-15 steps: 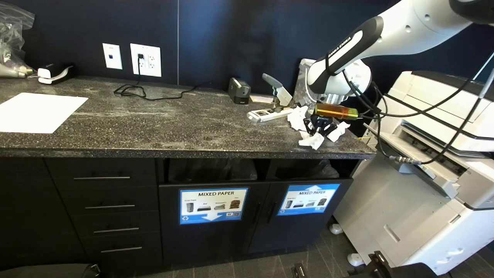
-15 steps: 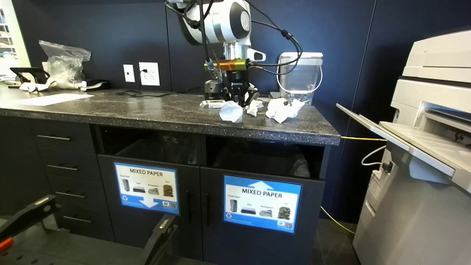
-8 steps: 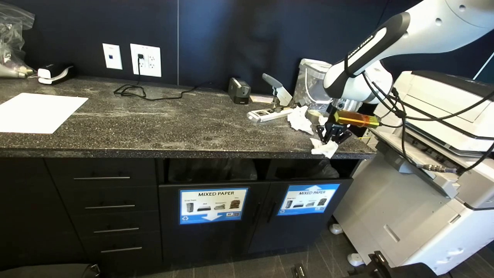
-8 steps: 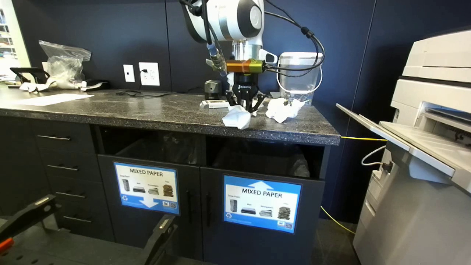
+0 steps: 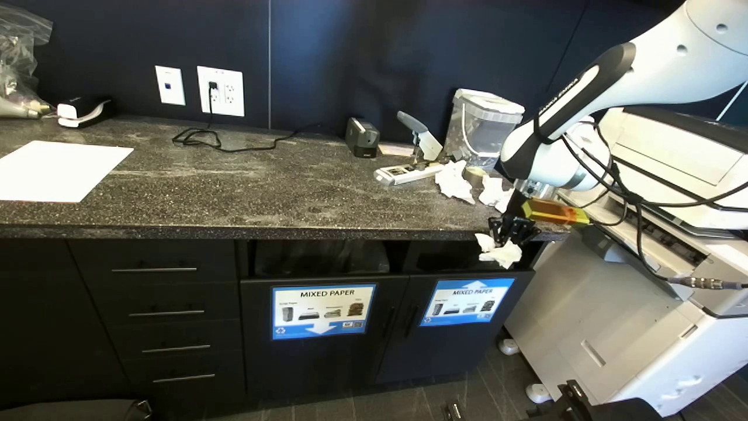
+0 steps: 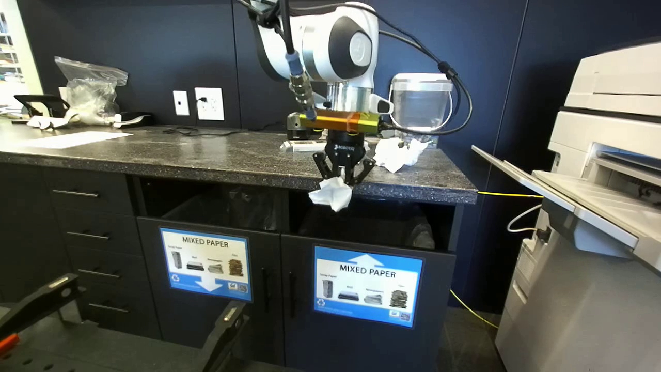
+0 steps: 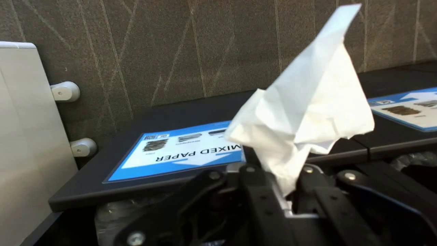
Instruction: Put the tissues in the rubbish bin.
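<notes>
Wrist view: end effector (image 7: 281, 174) has its jaws nearly together, pinching one tissue (image 7: 307, 112) by a narrow end; most of the paper sticks out loose. In an exterior view that tissue hangs just past the front edge of the counter (image 6: 227, 150), in front of the slot (image 6: 361, 222) of the bluer-label bin (image 6: 372, 248), near the divider (image 6: 285, 212). Exact depth hard to tell; looks outside the bin, so drop not done. Two more on the counter: one wad (image 5: 454, 182) near the stapler (image 5: 409, 173), another wad (image 5: 494, 193) nearer the end effector.

Risks. Top one: letting go too far out. Slot sits under the counter edge, so the paper could slide down the front and end on the floor (image 7: 187, 51). Pushing inward: end effector may bump counter edge or bin rim, as the opening looks low. Loose flaps could snag on the rim or liner (image 7: 112, 218) and pull free, since only one end is pinched. Drift across the divider would put it in the next bin (image 6: 183, 312). Light, soft paper may also cling when the jaws part.
</notes>
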You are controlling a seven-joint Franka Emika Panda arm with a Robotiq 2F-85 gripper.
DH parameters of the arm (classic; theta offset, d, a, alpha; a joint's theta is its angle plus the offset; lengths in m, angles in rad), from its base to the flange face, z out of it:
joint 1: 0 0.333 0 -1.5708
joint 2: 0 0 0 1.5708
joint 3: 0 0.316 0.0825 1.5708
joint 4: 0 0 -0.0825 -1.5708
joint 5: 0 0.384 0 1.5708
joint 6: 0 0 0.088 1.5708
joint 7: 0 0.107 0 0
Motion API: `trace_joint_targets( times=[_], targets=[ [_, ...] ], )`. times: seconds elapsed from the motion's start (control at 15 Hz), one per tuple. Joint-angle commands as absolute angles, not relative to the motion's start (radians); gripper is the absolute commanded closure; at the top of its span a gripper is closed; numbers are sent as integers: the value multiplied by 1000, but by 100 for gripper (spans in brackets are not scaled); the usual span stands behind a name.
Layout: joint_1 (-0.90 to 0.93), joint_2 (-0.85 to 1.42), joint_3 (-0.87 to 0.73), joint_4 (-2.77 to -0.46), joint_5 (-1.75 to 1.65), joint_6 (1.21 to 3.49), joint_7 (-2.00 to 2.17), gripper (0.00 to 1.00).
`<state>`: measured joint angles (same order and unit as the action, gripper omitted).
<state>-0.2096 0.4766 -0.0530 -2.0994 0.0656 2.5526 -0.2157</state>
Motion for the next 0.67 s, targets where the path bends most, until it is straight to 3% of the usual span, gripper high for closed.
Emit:
trace_joint_targets(
  times=[0.0,0.33,0.6],
  targets=[
    [-252,450,-20,-2207,103,2678,-292,81],
    [-379,520,98,-2273,237,2917,-379,81],
    [-586,633,299,-2270,317,3112,-429,82]
  ],
)
